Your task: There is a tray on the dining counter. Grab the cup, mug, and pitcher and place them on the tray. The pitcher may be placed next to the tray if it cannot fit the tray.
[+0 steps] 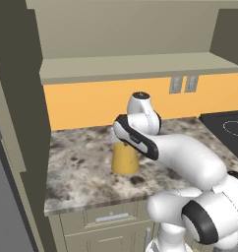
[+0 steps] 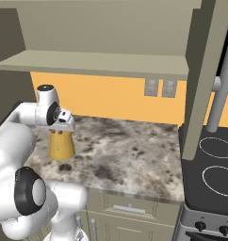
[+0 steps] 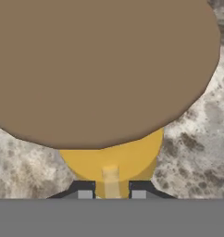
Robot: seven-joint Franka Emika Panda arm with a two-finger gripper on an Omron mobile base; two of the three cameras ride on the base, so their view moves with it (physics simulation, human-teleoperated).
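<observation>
Standing on a speckled marble-look counter (image 1: pixel 81 162) below an orange wall, your pitcher (image 1: pixel 125 158) shows as a smooth cone of orange-yellow liquid, its flat round brown lid (image 3: pixel 97 69) broad in the hand view. Your gripper (image 3: pixel 111 189) sits at its upper part, near the neck under the lid, the two dark fingertips (image 3: pixel 84 187) set narrowly on either side of the slim handle, apparently clasping it.
</observation>
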